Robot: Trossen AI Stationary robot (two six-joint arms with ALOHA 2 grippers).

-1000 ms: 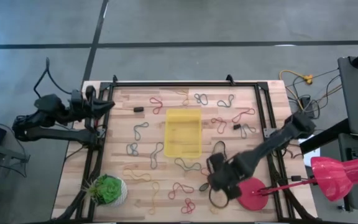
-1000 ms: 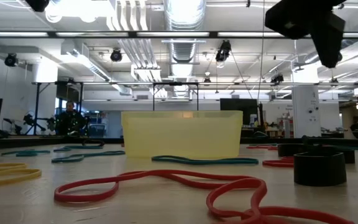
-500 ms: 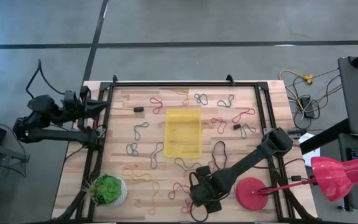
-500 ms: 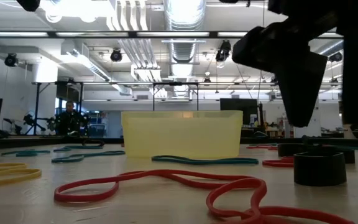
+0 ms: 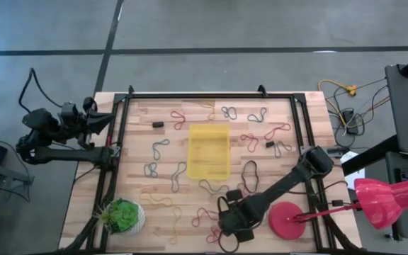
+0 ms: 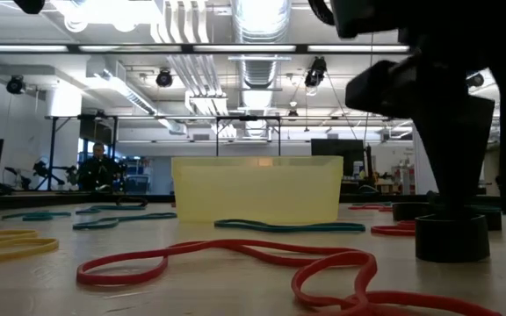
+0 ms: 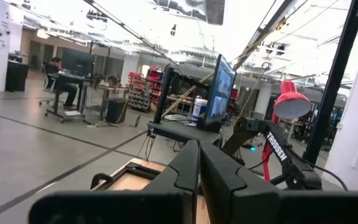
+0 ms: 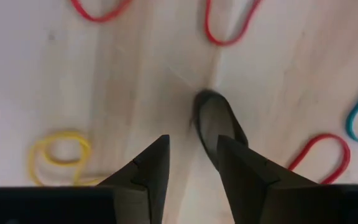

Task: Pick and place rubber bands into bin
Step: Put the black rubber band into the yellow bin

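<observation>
The translucent yellow bin (image 5: 209, 151) (image 6: 257, 189) stands on its base at mid-table. Rubber bands lie flat all around it, among them red ones (image 5: 205, 214) (image 6: 235, 254) and a green one (image 6: 288, 226). My right gripper (image 5: 235, 215) (image 8: 193, 146) is open near the table's near edge, fingers pointing down close over the wood. A black rubber band (image 8: 216, 118) lies just past one fingertip. Red bands (image 8: 229, 28) and a yellow one (image 8: 58, 155) lie nearby. My left gripper (image 5: 107, 119) (image 7: 199, 163) is shut and raised beyond the table's left edge. My right gripper comes from above, pointing down. The near end of the black band (image 8: 235, 134) runs behind one finger (image 8: 238, 165), so I cannot tell whether that finger touches it. The band lies on the table.
A green plant ball (image 5: 122, 216) sits at the near left corner and a round red disc (image 5: 285, 219) at the near right. Small dark blocks (image 5: 157, 125) (image 5: 269, 144) lie on the wood, one (image 6: 451, 237) right of the bin. A black frame (image 5: 112, 170) rims the table.
My right gripper has swung from beside the red disc toward the table's left and near edge, and has come down close to the wood. My left arm has drawn back farther past the table's left edge.
</observation>
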